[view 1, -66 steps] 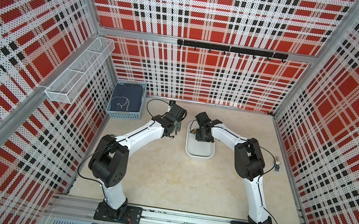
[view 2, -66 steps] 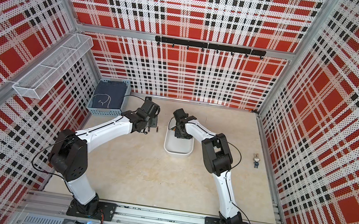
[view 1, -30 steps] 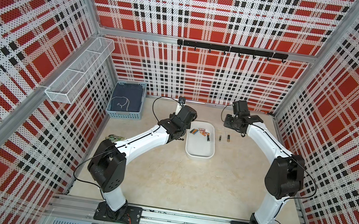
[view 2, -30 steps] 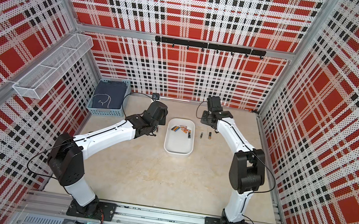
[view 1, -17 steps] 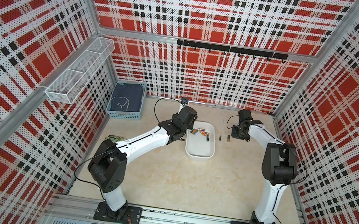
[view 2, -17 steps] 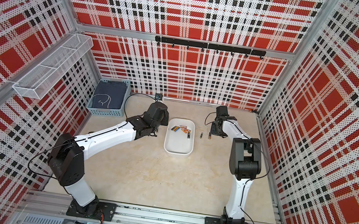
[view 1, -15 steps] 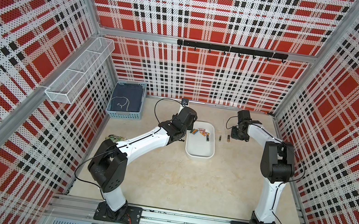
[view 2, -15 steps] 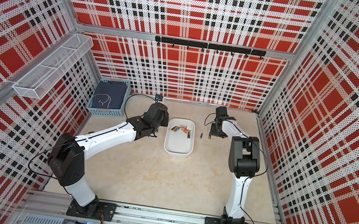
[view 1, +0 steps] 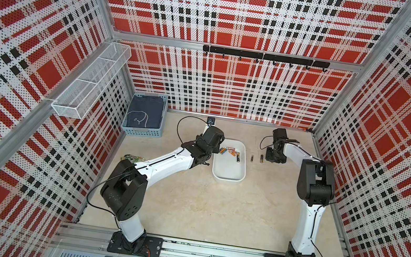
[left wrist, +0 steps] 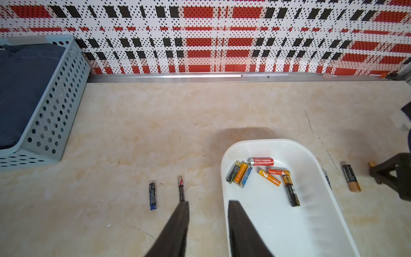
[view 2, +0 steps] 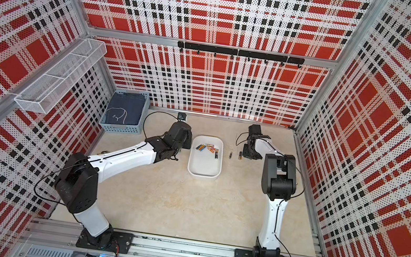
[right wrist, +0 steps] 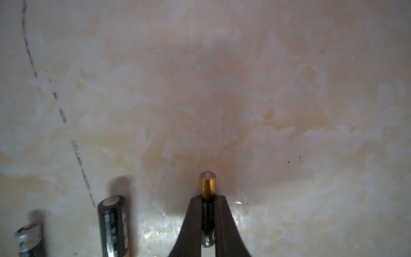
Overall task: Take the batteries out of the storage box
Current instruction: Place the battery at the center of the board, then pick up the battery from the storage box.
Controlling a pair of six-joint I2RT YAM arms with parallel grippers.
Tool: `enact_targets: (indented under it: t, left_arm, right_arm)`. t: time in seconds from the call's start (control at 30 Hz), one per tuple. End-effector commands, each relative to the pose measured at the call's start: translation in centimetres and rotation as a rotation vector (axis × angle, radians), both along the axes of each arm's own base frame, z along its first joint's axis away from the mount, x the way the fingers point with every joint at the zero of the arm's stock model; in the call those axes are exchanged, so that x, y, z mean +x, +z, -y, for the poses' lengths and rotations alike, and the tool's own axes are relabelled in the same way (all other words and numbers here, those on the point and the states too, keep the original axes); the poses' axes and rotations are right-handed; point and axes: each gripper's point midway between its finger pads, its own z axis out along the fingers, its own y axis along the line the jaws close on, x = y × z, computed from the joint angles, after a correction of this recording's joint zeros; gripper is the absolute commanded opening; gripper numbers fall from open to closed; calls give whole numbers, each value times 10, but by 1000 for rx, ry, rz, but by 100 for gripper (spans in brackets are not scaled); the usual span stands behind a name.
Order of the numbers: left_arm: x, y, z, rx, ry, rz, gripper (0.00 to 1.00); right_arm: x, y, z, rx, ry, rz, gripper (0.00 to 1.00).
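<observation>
The white storage box (view 1: 227, 175) (view 2: 204, 166) (left wrist: 289, 222) lies mid-table with several batteries (view 1: 231, 153) (view 2: 208, 149) (left wrist: 260, 172) at its far end. Two batteries (left wrist: 152, 195) (left wrist: 181, 189) lie on the table left of the box. Two more (view 1: 251, 158) (view 1: 261, 158) lie to its right. My left gripper (left wrist: 209, 203) is open and empty, one finger over the table and one over the box's left rim. My right gripper (right wrist: 208, 199) (view 1: 273, 158) is low at the table right of those two, shut on a black-and-gold battery (right wrist: 208, 184).
A light-blue basket (view 1: 145, 120) (left wrist: 44, 111) holding dark cloth stands at the back left. A white wire-mesh shelf (view 1: 90, 81) hangs on the left wall and a black hook rail (view 1: 264, 56) on the back wall. The back wall is close behind both grippers.
My right gripper has left the box, swung right and stayed low, now beside the two batteries there. My left gripper has shifted slightly toward the box's left rim.
</observation>
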Motion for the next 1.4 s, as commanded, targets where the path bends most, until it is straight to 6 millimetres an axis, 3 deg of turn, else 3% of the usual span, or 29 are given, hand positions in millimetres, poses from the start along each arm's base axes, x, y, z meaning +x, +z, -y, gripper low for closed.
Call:
enact_targets:
  t: [0.0,0.2,0.27,0.4,0.5,0.6,0.73,0.87,1.07,1.23,1.37]
  left_arm:
    - [1,8,-5,1,3,22,35]
    - [1,12,-7,-2,10,25,36]
    - [3,18,-19,8,74,37,38]
    - [5,29,-13,-62,60,40,39]
    - [10,33,2,-95,17,23,42]
    - [18,24,28,-102,-56,-43,42]
    - [36,-3,61,-51,-93,-135,36]
    - [53,-30,97,-36,-157,-213,30]
    - [71,-77,124,33,-180,-327,31]
    - [76,-121,116,69,-166,-414,32]
    - [82,-139,103,103,-140,-429,33]
  right_arm:
    - [4,-7,5,-19,-2,-5,6]
    - [2,0,6,-20,-5,-5,20]
    - [0,10,6,-14,-8,7,24]
    - [-2,40,1,20,-7,46,27]
    - [-9,71,-2,39,-17,85,30]
    - [-20,108,-8,72,-23,181,33]
    - [-40,154,-28,244,12,392,34]
    - [-63,173,-46,376,79,554,35]
    - [-112,155,-66,500,186,648,36]
    - [-157,121,-74,537,262,655,36]
    - [-179,104,-72,525,286,677,38]
